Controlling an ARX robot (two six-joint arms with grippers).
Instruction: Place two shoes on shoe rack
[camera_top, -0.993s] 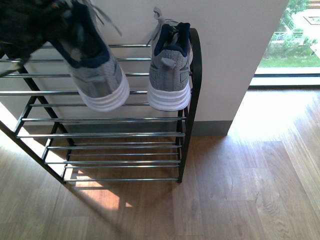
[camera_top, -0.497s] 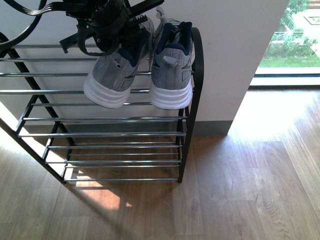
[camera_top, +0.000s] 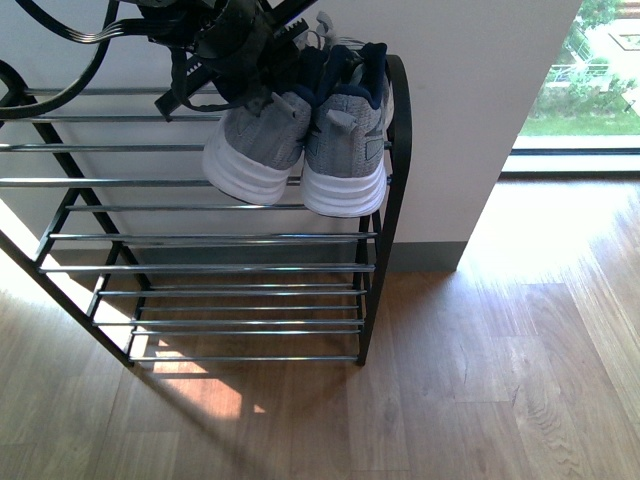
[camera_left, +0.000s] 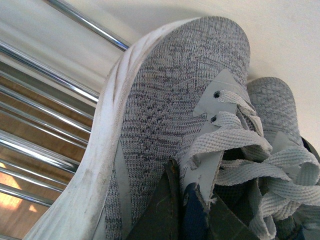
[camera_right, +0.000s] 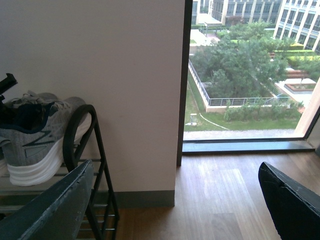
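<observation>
Wood-plank floor, sunlit in patches, runs under everything my front camera shows. White wall stands behind, with a grey skirting at its foot. A window beside the wall looks out on trees.

Shoe rack: black metal frame, tiers of thin chrome bars, standing on the floor against the wall.

Held sneaker: grey knit, thick white sole, navy lining, pale laces. It is at the top tier with its heel toward me and overhanging the bars, tilted toward its partner and touching it. I cannot tell whether its sole rests fully on the bars.

Second sneaker: same kind, on the top tier at the rack's right end, just beside the curved frame, heel toward me.

Left hand: black, with cables above it, clamped on the held sneaker at the collar. My left wrist camera shows its fingers pinching the navy lining beside the tongue.

Right hand: fingers wide apart, holding nothing, apart from the rack and facing the wall past the rack's end.
</observation>
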